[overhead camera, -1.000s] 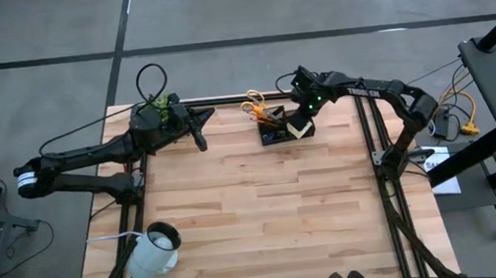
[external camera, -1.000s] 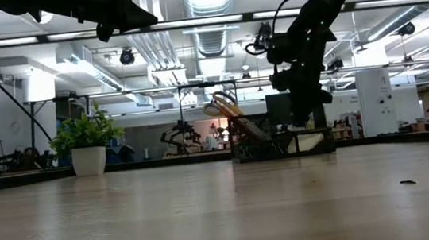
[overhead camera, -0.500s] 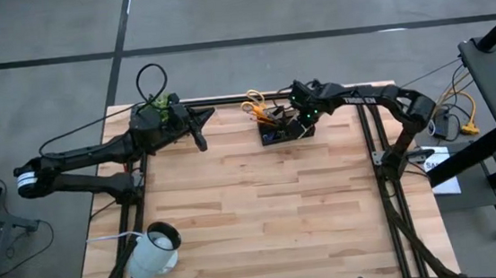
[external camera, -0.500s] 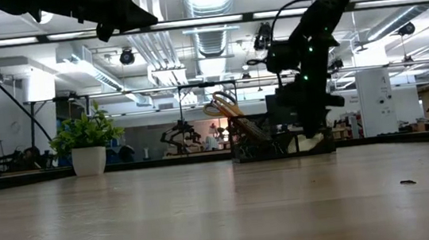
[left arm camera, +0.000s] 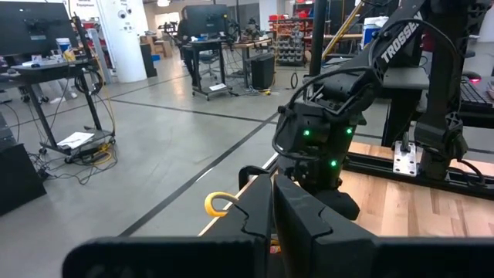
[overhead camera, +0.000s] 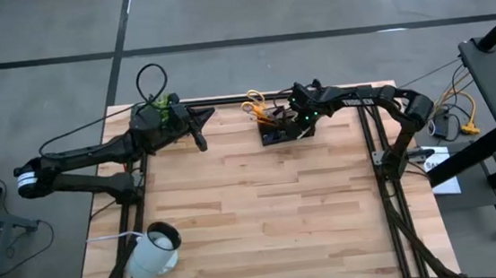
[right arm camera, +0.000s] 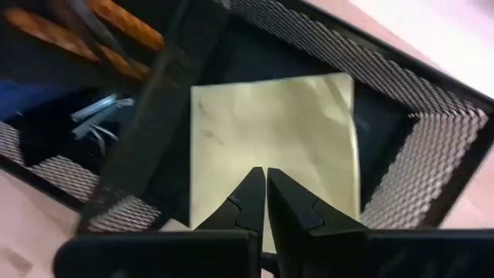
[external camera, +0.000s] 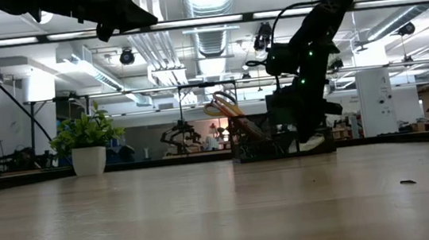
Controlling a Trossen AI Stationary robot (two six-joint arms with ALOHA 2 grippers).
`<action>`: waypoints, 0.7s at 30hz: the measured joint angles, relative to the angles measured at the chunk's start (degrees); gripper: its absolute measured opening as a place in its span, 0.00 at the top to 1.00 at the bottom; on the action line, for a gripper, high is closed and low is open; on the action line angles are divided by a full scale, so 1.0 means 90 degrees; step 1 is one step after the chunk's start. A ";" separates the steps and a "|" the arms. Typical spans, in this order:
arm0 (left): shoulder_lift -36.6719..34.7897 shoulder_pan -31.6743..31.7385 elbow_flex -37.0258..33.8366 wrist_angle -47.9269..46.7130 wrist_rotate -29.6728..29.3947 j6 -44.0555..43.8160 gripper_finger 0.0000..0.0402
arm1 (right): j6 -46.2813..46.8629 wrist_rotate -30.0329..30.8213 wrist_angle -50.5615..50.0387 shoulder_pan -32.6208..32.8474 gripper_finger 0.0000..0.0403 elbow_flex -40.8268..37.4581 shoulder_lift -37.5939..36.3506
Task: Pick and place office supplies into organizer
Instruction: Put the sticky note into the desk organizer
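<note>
Nearest us in the high view, a white mug point(overhead camera: 153, 248) lies at the table's point(overhead camera: 255, 219) near left corner, well apart from everything else. In the low view we also make out 1 tiny dark speck point(external camera: 407, 182) on the bare wood; it is too small for us to tell what it is.

Farther back, the left gripper point(overhead camera: 200, 130) hangs over the far left of the table, its 2 fingers point(left arm camera: 297, 212) pressed together and empty.

At the far edge stands the black mesh organizer point(overhead camera: 280, 129). The right gripper point(overhead camera: 300, 127) is dipped into its right-hand compartment, and in the right wrist view we see its fingertips together, with nothing between them, just above the yellow sticky-note pad point(right arm camera: 285, 147), which lies flat inside that compartment. The yellow-handled scissors point(overhead camera: 254, 101) and orange pencils point(right arm camera: 116, 23) stand slanted in the neighbouring compartments.

Behind the left arm sits a small green plant point(external camera: 87, 145).
</note>
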 joint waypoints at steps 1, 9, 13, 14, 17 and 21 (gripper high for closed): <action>0.0000 0.0000 0.0000 0.0000 0.0000 0.0000 1.00 | 0.0033 0.0029 0.0000 0.0005 0.98 0.0029 -0.0014; 0.0000 0.0000 -0.0002 -0.0003 0.0000 0.0000 1.00 | 0.0204 0.0003 -0.0121 0.0183 0.98 0.0199 -0.0376; 0.0000 0.0000 -0.0002 -0.0010 0.0000 0.0000 1.00 | 0.0213 -0.0155 -0.0171 0.0320 0.98 -0.0059 -0.0496; 0.0000 0.0000 -0.0002 -0.0012 0.0000 0.0002 1.00 | 0.0239 -0.0202 -0.0188 0.0360 0.98 -0.0126 -0.0503; 0.0000 0.0000 -0.0002 -0.0024 0.0000 0.0002 1.00 | 0.0307 -0.0288 -0.0193 0.0483 0.98 -0.0332 -0.0633; 0.0000 0.0001 -0.0005 -0.0023 0.0000 0.0129 1.00 | 0.0331 -0.0177 -0.0134 0.0714 0.98 -0.0471 -0.0988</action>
